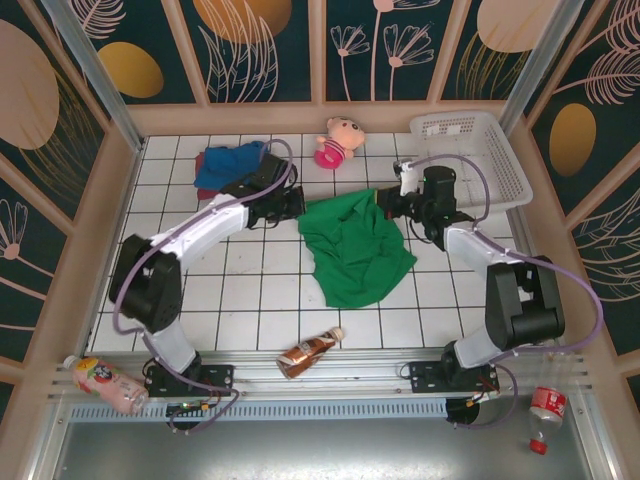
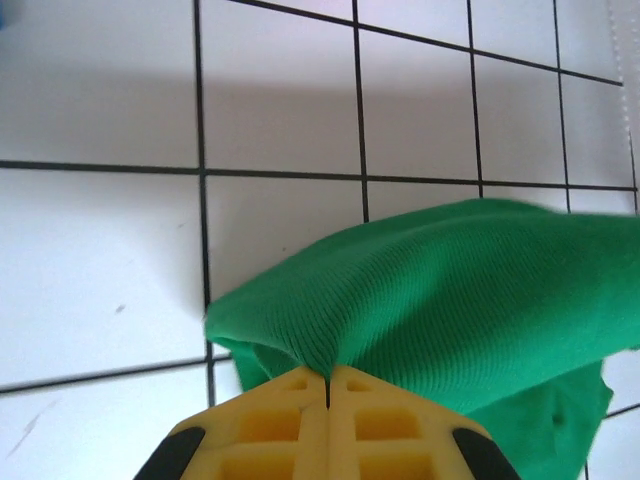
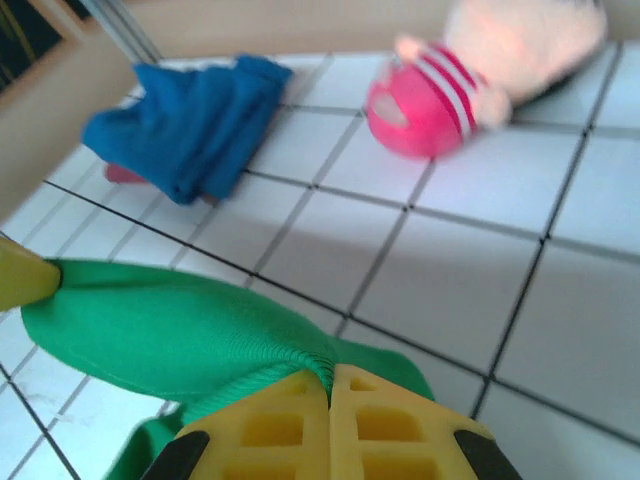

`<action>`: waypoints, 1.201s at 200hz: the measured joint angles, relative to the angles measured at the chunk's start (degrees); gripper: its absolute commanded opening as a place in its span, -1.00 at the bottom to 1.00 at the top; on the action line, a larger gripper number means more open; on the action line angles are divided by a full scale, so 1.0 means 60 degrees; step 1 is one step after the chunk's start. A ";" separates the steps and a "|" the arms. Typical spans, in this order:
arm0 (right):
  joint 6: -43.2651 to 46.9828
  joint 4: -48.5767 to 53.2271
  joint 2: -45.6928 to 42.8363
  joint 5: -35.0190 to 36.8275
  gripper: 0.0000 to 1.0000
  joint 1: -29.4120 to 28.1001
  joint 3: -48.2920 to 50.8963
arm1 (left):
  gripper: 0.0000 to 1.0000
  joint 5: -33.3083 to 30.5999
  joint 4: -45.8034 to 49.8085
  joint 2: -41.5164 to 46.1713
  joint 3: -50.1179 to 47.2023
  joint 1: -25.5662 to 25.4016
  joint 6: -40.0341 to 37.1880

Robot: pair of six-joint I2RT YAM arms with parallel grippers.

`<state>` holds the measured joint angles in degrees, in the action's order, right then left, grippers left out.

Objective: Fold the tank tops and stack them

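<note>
blue cloth, the blue tank top (image 1: 228, 165), is seen crumpled in the upper left of the top view, with a sliver of the maroon tank top (image 1: 204, 191) showing under it. just right of it, the left gripper (image 1: 297, 205) is clamped on one top corner of the green tank top (image 1: 355, 250), which is spread over the centre tiles. right of centre, the right gripper (image 1: 386, 206) is likewise pinched on the other corner. only a thin fold is held by each, so a slip may be caused if the cloth is pulled taut or lifted unevenly. most of the maroon garment is hidden by the blue one, and the green one's bunched lower hem is hard to read.
</note>
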<state>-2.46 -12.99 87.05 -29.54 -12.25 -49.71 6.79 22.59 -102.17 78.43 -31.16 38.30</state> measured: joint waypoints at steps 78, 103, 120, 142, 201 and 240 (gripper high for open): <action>-0.0827 0.0561 0.1756 0.1894 -1.00 0.0200 -0.0831 | -0.70 -0.0251 -0.0484 -0.3053 0.2943 0.0015 -0.0168; -0.1086 0.0936 0.2324 0.2692 -0.90 0.0215 -0.1264 | -0.27 -0.0379 -0.0444 -0.3552 0.3650 0.0015 -0.0171; -0.1217 0.1220 0.2565 0.3217 -0.64 0.0215 -0.1617 | -0.03 -0.0393 -0.0331 -0.3632 0.3883 0.0015 -0.0226; -0.1147 0.1625 0.2608 0.3818 -0.45 0.0215 -0.2022 | 0.04 -0.0397 0.0069 -0.3632 0.4277 0.0015 -0.0306; -0.0725 0.2244 0.1920 0.3952 -0.30 0.0000 -0.2284 | 0.07 0.0503 0.0368 -0.2546 0.3308 -0.0025 -0.0091; -0.0382 0.2233 0.2251 0.3319 -0.20 -0.0710 -0.2765 | 0.06 0.0951 0.0222 -0.2266 0.2124 -0.0270 0.0364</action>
<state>-4.75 0.40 100.55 -9.63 -16.51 -66.30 12.49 23.92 -115.77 91.18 -32.77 40.49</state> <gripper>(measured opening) 0.396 0.532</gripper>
